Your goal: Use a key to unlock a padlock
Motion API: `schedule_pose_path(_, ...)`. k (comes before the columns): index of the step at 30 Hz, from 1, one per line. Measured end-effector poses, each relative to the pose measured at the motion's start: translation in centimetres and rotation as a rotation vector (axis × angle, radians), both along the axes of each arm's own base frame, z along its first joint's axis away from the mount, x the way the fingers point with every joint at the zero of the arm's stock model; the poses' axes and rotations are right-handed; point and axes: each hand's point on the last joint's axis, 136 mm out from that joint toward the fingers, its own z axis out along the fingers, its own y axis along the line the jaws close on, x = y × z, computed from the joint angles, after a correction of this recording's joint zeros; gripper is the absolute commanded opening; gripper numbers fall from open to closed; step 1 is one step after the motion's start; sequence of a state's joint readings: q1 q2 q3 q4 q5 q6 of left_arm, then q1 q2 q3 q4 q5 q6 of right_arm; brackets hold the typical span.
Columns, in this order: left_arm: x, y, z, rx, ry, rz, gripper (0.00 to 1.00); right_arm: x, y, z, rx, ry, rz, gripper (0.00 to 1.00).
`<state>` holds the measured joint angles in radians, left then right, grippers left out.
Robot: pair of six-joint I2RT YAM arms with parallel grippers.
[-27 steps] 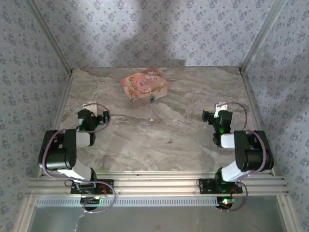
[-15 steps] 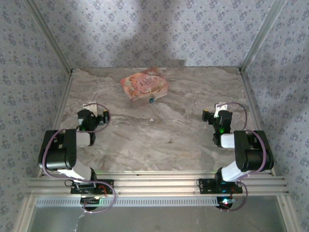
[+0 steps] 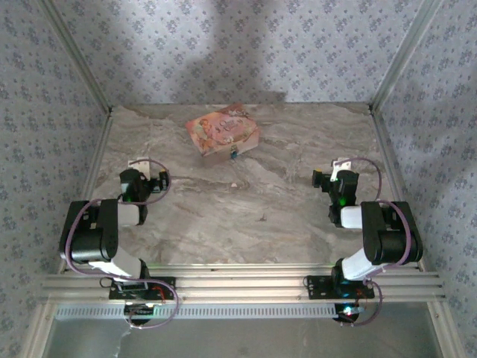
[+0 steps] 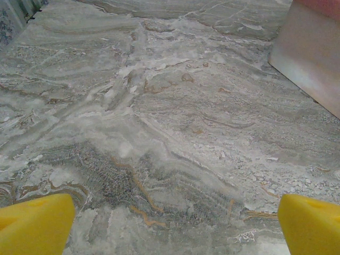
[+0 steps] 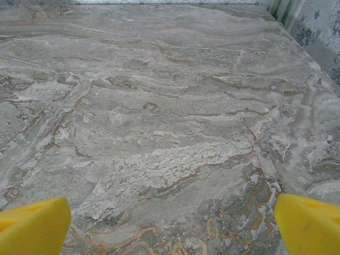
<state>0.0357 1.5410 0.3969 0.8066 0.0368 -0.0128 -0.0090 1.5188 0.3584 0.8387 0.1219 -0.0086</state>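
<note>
The padlock [image 3: 234,154], a tiny blue-teal block, lies on the marble table against the near side of the pink illustrated box [image 3: 222,132]. I cannot make out a key for certain. My left gripper [image 3: 141,170] rests low at the table's left, well short of the padlock. In the left wrist view it [image 4: 178,228] is open, its yellow fingertips [image 4: 34,223] wide apart over bare marble. My right gripper [image 3: 332,173] rests at the table's right. It [image 5: 172,226] is also open, with nothing between its yellow fingertips [image 5: 311,223].
The pink box's pale side [image 4: 313,58] shows at the upper right of the left wrist view. Patterned walls with metal corner posts [image 3: 395,60] enclose the table on three sides. A small dark speck [image 3: 262,218] lies mid-table.
</note>
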Motion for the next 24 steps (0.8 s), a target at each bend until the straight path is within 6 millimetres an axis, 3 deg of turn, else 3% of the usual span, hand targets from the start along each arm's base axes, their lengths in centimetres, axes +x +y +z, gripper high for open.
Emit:
schedule_pose_path(12, 0.0, 0.0, 0.0, 0.0, 0.001, 0.0, 0.98, 0.8, 0.6, 0.0, 0.012, 0.058, 0.044, 1.0)
schedule_pose_path(15, 0.0, 0.0, -0.3, -0.003, 0.043, -0.002, 0.98, 2.8, 1.1, 2.5, 0.009, 0.082, 0.062, 1.0)
schedule_pose_path(17, 1.0, 0.1, 0.5, -0.01, 0.089, 0.003, 0.98, 4.8, 1.6, 5.6, 0.034, 0.071, 0.059, 0.99)
schedule_pose_path(20, 3.5, 0.1, 4.0, -0.047, 0.093, 0.02, 0.98, 7.8, 2.7, 9.6, 0.119, 0.054, 0.054, 0.94)
schedule_pose_path(24, 6.5, -1.0, 8.6, -0.21, 0.096, 0.01, 0.94, 13.2, 5.6, 12.0, 0.23, 0.098, 0.059, 0.91)
